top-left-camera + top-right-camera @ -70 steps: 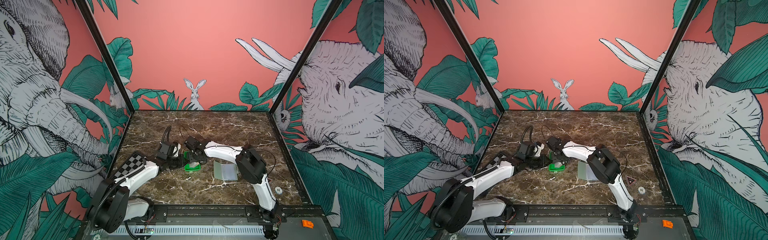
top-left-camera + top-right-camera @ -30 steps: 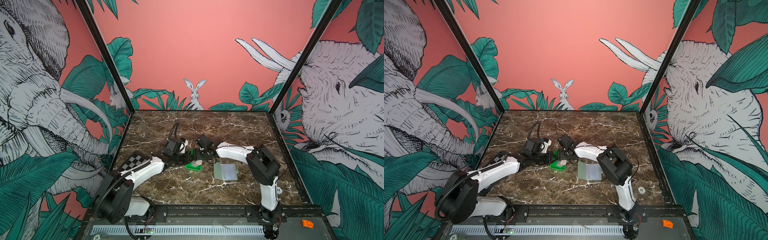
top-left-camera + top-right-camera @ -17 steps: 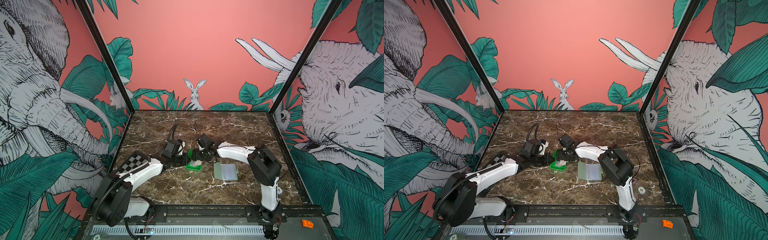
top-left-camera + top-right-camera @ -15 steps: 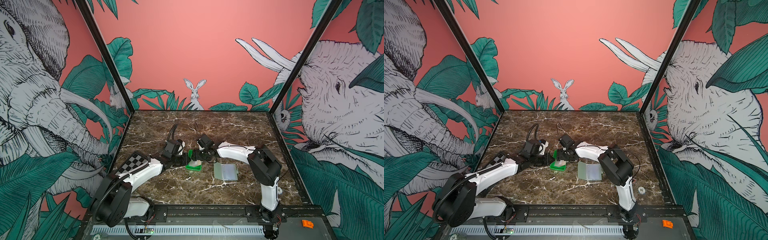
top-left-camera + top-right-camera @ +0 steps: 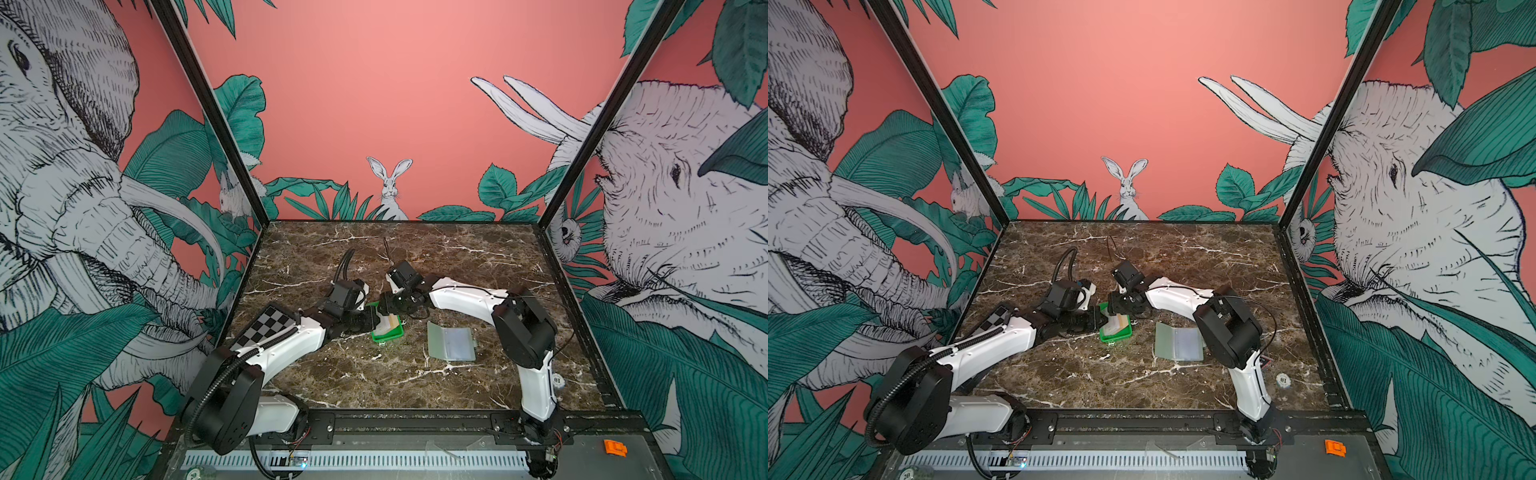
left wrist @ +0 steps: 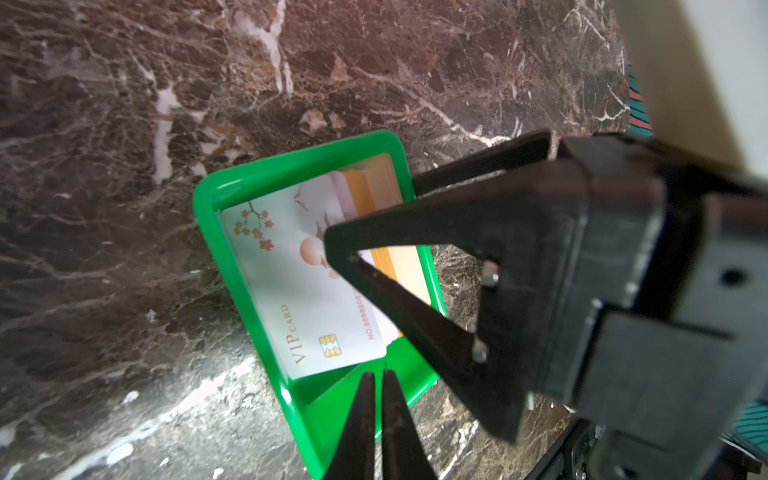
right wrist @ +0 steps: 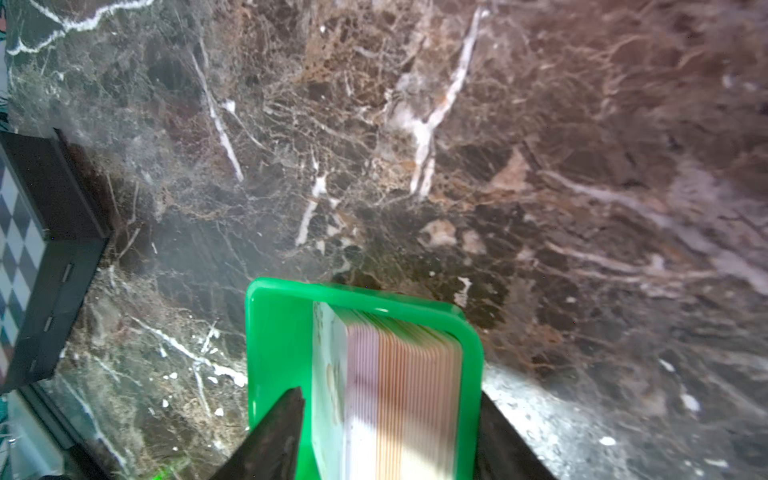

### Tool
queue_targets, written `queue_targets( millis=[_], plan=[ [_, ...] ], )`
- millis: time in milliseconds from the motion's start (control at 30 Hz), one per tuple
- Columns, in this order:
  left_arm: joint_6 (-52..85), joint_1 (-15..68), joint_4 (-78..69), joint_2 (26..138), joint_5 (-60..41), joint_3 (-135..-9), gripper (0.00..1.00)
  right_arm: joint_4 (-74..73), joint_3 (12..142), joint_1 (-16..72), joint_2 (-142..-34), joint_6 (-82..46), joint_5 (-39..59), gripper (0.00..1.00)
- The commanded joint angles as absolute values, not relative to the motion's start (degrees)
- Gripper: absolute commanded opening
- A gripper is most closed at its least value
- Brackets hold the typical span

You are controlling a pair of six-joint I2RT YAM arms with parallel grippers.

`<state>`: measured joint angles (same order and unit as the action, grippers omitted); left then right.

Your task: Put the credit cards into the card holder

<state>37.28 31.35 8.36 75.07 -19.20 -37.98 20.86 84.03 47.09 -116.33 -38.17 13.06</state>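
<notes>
Within the last seconds the right arm point(image 5: 465, 296) had drawn back across the marble tabletop point(image 5: 374, 382), and the right gripper point(image 7: 390, 392) had narrowed, yet its jaws stood spread astride the credit cards point(image 6: 307, 282); we judged a pick beginning, nothing lifted. The card holder point(image 5: 451, 343) lay open, sleeves up, near the green tray point(image 6: 216, 195) but apart. The cards leaned stacked in that tray. The left gripper point(image 6: 378, 374), fingers pressed together, sat at the tray's rim; the tray wall crowded the right claw's outer finger.
</notes>
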Motion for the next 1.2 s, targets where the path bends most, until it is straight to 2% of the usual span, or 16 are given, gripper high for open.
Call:
queue_targets(
  millis=[0, 100, 300, 667, 767, 867, 1167],
  plan=[
    [38.23, 31.20, 9.79, 73.66, -17.79, -36.52, 0.08, 23.59, 85.81, 47.11, -117.82, -35.53, 14.26, 0.68],
    [38.68, 31.20, 10.00, 73.48, -17.06, -36.30, 0.07, 24.63, 86.12, 47.19, -118.31, -34.84, 14.33, 0.73],
    [38.86, 31.12, 10.45, 73.48, -16.57, -36.47, 0.06, 27.71, 87.93, 47.94, -119.82, -32.85, 13.51, 0.75],
    [39.88, 31.20, 9.03, 75.47, -16.61, -35.57, 0.05, 34.30, 94.14, 49.57, -124.32, -31.03, 9.25, 0.72],
    [40.38, 31.20, 7.85, 76.48, -16.96, -35.09, 0.05, 35.23, 94.74, 49.70, -124.72, -30.77, 8.46, 0.69],
    [40.94, 31.20, 6.31, 77.62, -17.64, -34.89, 0.05, 35.67, 94.91, 49.73, -124.72, -30.54, 7.97, 0.60],
    [41.17, 31.80, 5.03, 80.27, -18.02, -36.16, 0.05, 35.62, 94.67, 49.69, -124.25, -30.06, 8.52, 0.50]
  ],
)
